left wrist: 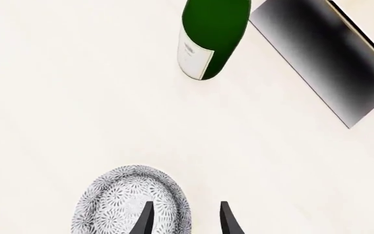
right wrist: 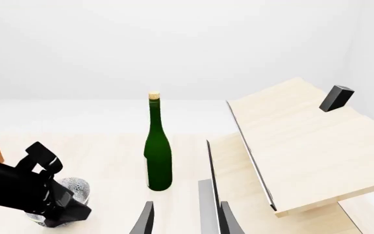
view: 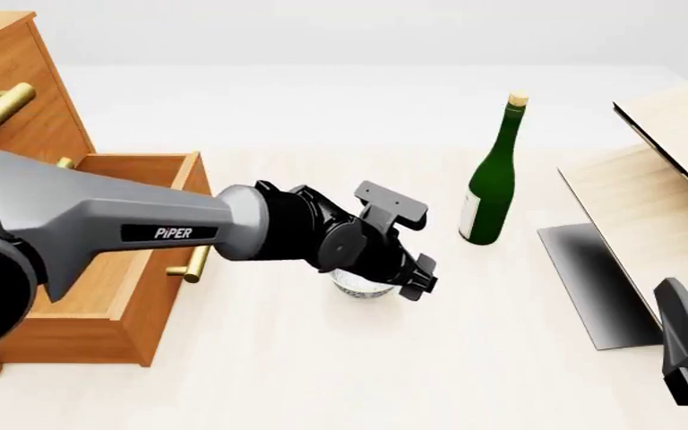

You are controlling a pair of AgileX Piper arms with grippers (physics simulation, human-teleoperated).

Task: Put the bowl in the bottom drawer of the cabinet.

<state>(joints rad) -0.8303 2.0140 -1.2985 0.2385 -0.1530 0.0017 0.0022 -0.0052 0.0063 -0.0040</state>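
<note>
The speckled white bowl [view: 360,287] stands upright on the table, mostly hidden under my left gripper [view: 380,279]. In the left wrist view the bowl [left wrist: 125,200] lies under the open left gripper [left wrist: 187,222]: one finger hangs over its inside, the other outside its rim. The cabinet [view: 21,85] is at the far left, and its bottom drawer [view: 159,305] is pulled out with the top open. My right gripper [right wrist: 187,222] is open and holds nothing, low at the right [view: 683,318], far from the bowl [right wrist: 76,187].
A green wine bottle [view: 494,179] stands upright just right of and beyond the bowl. Pale slanted wooden boards [view: 666,179] with a dark panel [view: 589,278] fill the right side. The drawer's brass handle [view: 194,264] points toward the bowl.
</note>
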